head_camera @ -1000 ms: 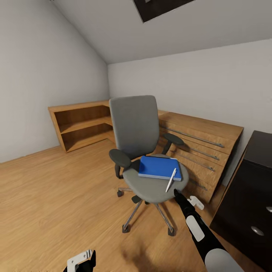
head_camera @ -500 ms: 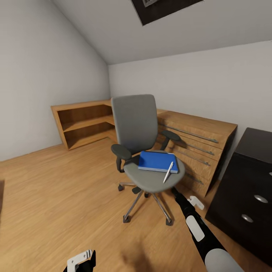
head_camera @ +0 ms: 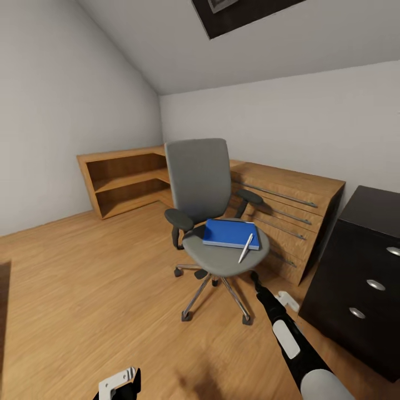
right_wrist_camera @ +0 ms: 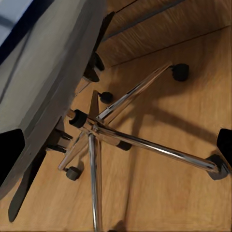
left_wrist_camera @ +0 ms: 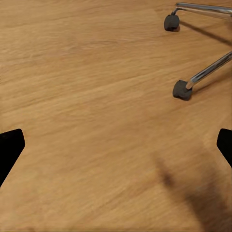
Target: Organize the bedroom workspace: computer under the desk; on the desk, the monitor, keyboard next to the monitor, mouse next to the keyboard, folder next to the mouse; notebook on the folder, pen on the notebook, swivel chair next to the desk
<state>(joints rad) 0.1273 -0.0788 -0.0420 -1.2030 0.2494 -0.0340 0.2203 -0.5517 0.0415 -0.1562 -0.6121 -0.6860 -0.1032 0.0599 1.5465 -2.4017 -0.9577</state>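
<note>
The swivel chair [head_camera: 208, 216] stands mid-floor, carrying the folder [head_camera: 230, 233] with the pen [head_camera: 245, 248] at its right edge; chests of drawers sit right.

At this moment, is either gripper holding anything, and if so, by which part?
Nothing is held. The left gripper is open over bare wooden floor. The right gripper is open too, below the swivel chair seat, gripping nothing.
</note>
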